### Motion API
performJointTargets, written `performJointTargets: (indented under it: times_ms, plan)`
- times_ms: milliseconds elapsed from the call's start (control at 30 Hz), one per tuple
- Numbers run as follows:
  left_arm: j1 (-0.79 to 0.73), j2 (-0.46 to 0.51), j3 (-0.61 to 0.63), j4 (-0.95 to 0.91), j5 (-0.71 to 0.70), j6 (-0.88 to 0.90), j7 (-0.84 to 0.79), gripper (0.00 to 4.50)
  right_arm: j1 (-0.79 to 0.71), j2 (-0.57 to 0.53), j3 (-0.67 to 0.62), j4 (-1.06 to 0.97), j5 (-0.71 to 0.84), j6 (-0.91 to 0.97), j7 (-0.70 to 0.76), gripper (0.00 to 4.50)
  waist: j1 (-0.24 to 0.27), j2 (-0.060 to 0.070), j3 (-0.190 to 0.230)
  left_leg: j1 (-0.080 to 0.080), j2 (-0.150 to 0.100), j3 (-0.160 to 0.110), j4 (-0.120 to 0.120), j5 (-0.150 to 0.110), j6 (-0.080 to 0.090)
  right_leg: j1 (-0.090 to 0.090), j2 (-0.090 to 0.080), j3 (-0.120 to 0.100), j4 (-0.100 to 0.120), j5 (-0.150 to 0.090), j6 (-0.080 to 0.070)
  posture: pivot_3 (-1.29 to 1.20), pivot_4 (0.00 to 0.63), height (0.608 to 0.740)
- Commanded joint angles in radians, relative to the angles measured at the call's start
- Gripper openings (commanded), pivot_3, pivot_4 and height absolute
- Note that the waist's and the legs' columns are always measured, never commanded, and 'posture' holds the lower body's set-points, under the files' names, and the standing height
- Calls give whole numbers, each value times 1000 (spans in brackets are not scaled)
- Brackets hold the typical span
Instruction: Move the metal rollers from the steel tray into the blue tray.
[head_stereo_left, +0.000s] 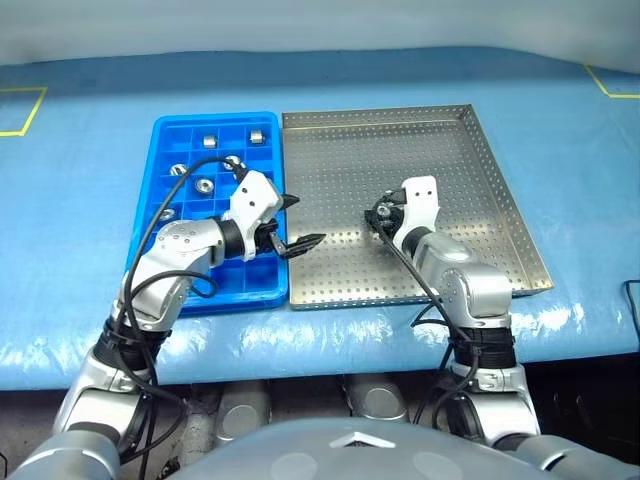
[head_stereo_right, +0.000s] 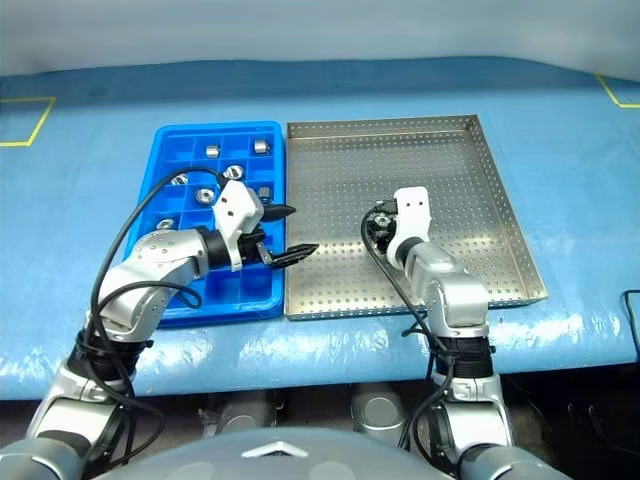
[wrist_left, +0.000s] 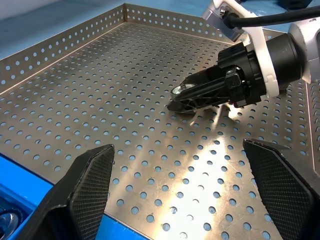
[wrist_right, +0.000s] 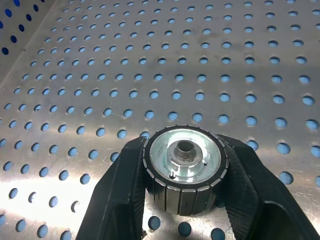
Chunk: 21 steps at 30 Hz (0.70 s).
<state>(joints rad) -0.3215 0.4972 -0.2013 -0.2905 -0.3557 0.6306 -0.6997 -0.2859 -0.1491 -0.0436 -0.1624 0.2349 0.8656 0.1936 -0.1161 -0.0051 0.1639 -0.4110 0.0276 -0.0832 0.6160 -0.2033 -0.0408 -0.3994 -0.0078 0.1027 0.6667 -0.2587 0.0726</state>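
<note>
Right gripper (wrist_right: 182, 200) clamped on small shiny silver metal roller (wrist_right: 184, 167), low over large perforated steel tray (head_stereo_left: 450, 160). Left gripper (head_stereo_left: 297, 222) spread wide, empty, at edge of bright blue compartmented plastic tray (head_stereo_left: 160, 140) holding other rollers (head_stereo_left: 204, 185).

A big table (head_stereo_left: 560, 150) is covered with a shiny blue sheet (head_stereo_left: 90, 330). Yellow tape lines (head_stereo_left: 25, 112) mark its far left and far right corners. Behind the table is a pale grey wall (head_stereo_left: 320, 25), and bright light shines on the near edge.
</note>
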Motion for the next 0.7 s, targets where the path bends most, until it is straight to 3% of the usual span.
performJointTargets:
  times_ms: [33, 167, 267, 467, 700]
  plan:
    - [8, 16, 61, -49, -14, 5, 11, 4500, -9, -11, 21, -114, 15, 19, 9, 1710, -1, 0, 0, 0, 0, 0, 0, 0, 0, 0, 0, 0, 0, 0, 0, -54, 150, 740]
    - [27, 44, 134, -61, -22, 14, 32, 4500, -35, -1, 50, -194, 51, 41, 36, 1710, -1, 0, 0, 0, 0, 0, 0, 0, 0, 0, 0, 0, 0, 0, 0, -41, 150, 740]
    - [65, 135, 266, -75, 19, 31, 83, 4500, -81, 48, 127, -279, 148, 90, 113, 1710, -8, 0, 1, 0, 1, 0, 0, 0, 0, -2, 1, 0, 1, 0, 0, -21, 150, 740]
    - [147, 248, 436, -127, 8, 77, 111, 4500, -134, 138, 270, -250, 216, 142, 163, 1710, 16, 0, 1, 0, 3, -3, -2, 0, 0, -3, 3, -3, 4, -2, -4, 35, 150, 740]
    - [208, 225, 466, -197, -19, 102, 146, 4500, -176, 191, 420, -140, 203, 140, 179, 1710, 70, -1, 0, -1, 0, -3, -2, 0, -1, -3, -1, -4, 3, -3, -5, 100, 150, 740]
